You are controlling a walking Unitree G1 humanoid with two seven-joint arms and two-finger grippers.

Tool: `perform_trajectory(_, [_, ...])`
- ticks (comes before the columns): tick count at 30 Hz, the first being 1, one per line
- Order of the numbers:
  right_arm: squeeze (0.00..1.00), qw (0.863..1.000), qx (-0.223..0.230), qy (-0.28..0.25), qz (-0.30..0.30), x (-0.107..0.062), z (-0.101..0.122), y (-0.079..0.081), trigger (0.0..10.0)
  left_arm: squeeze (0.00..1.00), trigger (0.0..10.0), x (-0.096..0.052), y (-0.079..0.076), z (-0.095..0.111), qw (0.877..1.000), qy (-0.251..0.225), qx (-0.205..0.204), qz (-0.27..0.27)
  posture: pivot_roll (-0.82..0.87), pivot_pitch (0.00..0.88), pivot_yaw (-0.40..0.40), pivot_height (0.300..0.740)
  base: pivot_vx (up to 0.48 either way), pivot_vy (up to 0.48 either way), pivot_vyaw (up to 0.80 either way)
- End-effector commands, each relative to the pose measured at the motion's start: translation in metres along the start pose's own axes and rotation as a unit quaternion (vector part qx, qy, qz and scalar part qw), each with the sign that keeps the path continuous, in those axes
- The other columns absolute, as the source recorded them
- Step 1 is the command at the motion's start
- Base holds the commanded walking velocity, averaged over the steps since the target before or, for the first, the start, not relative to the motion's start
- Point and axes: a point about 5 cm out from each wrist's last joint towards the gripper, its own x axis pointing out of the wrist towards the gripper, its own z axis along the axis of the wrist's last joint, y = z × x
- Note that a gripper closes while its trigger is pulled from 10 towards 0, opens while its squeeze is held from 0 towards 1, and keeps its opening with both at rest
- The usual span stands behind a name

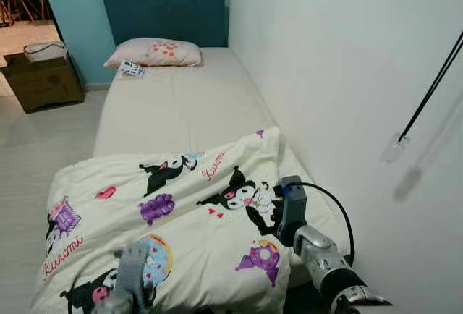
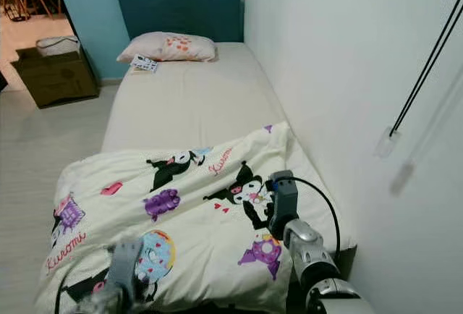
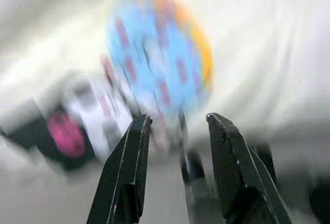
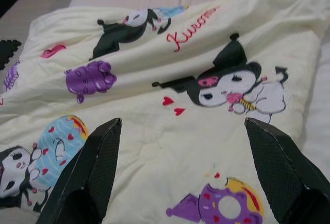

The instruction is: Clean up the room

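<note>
We judged bed-making in hand: right gripper (image 4: pixel 180 167) spread wide, left gripper (image 3: pixel 175 170) parted, both over the rumpled blanket (image 1: pixel 181 205) at lower frame; next, grasp its edge

Head cams look down along bed (image 1: pixel 181 104); wrist cams close over same blanket (image 4: pixel 170 141).

Blanket (image 1: pixel 173 220): cream, printed with black cartoon characters, purple and blue motifs and red lettering. Lies rumpled across the foot half of the bed (image 1: pixel 173 104). Pillow (image 1: pixel 155 52) sits at the headboard end.
</note>
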Motion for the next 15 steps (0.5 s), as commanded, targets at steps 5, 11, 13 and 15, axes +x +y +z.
perform_trajectory(5, [0.0,1.0,-0.014,0.003,-0.02,0.003,0.011,-0.006,10.0,0.0,10.0,0.005,0.008,0.055,0.994,-0.106,-0.017,0.008,-0.13,0.0,-0.02,0.626,0.0,0.0,0.0])
perform_trajectory(11, [0.0,1.0,-0.02,0.0,0.0,0.008,0.016,0.003,10.0,0.0,10.0,0.006,-0.004,0.074,0.989,-0.145,-0.02,-0.012,-0.12,0.0,-0.026,0.626,0.0,0.0,0.0])
perform_trajectory(13, [0.0,1.0,-0.02,0.0,0.001,0.009,0.015,0.005,10.0,0.0,10.0,0.006,-0.007,0.074,0.989,-0.146,-0.02,-0.016,-0.12,0.0,-0.026,0.626,0.0,0.0,0.0])
perform_trajectory(15, [0.0,1.0,-0.02,0.001,0.002,0.009,0.015,0.006,10.0,0.0,10.0,0.006,-0.01,0.072,0.989,-0.146,-0.02,-0.021,-0.12,0.0,-0.026,0.626,0.0,0.0,0.0])
